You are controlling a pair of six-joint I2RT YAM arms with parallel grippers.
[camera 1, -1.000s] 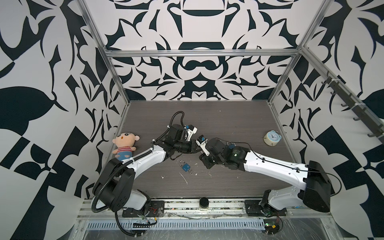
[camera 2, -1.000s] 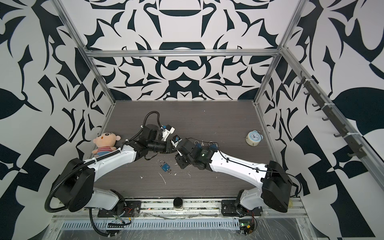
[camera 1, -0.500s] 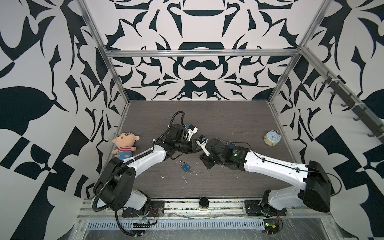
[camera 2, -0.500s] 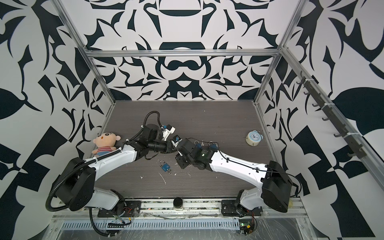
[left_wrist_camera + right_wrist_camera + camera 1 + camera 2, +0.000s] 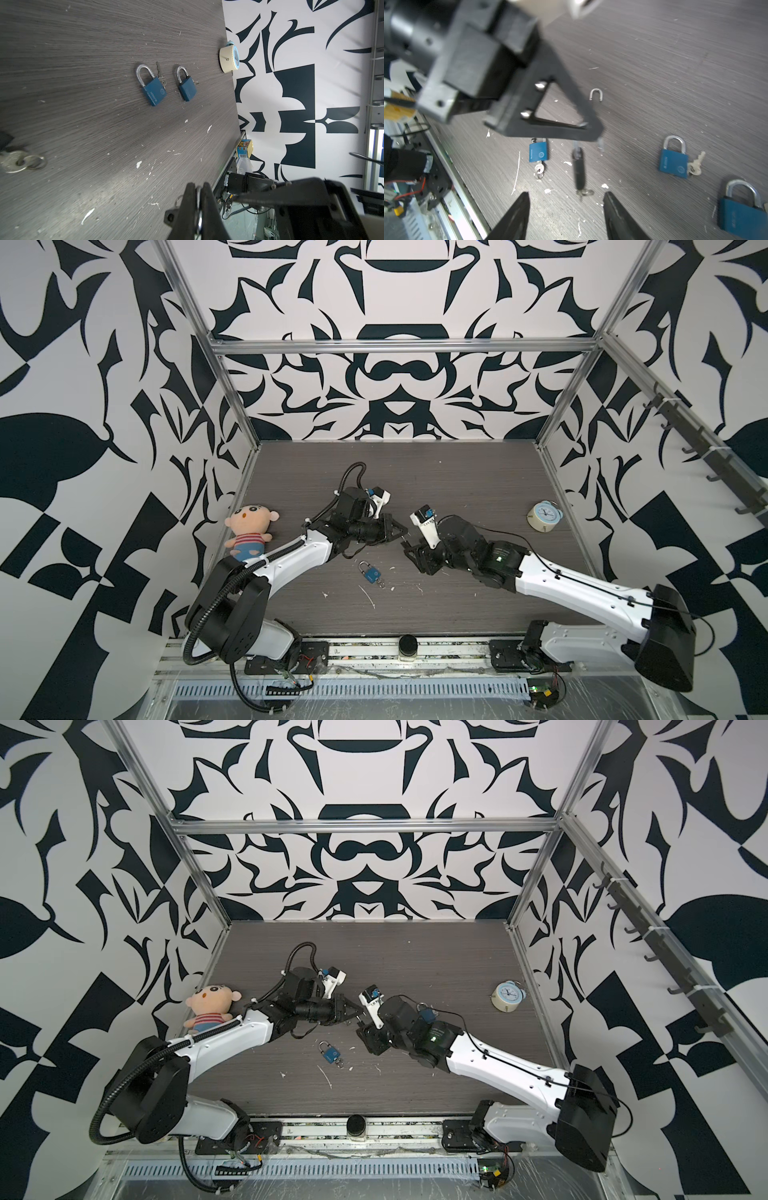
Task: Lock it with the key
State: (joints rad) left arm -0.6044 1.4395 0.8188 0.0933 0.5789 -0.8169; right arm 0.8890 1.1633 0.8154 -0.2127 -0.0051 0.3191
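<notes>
At the far left of the dark wood-grain table (image 5: pixel 457 472), a plush doll in a striped shirt (image 5: pixel 249 533) is seen lying close to the left wall. The left gripper (image 5: pixel 400 533) is held over the middle of the table, pointing right. In the left wrist view its jaws are seen pressed together, with only a thin bright sliver of metal caught between the fingers (image 5: pixel 208 203); what that sliver belongs to cannot be told. The small blue padlock with a silver shackle (image 5: pixel 371 575) is found flat on the table, just to the near left of both gripper tips and touched by neither. A silver key with a ring (image 5: pixel 538 168) is seen seated in its base, on its near side. In the right wrist view a dark blurred elongated object (image 5: pixel 578 166) with a metal ring at its end is shown just under the left gripper's tip; whether it is gripped cannot be told. The right gripper (image 5: pixel 566 196) is placed just right of the left one, tips close together, its jaws moderately apart with nothing clasped. Two further blue padlocks (image 5: pixel 154 92) (image 5: pixel 187 88) are shown side by side on the table in the left wrist view. Far right, a round pale-blue alarm clock (image 5: pixel 543 520) is seen near the right wall.
</notes>
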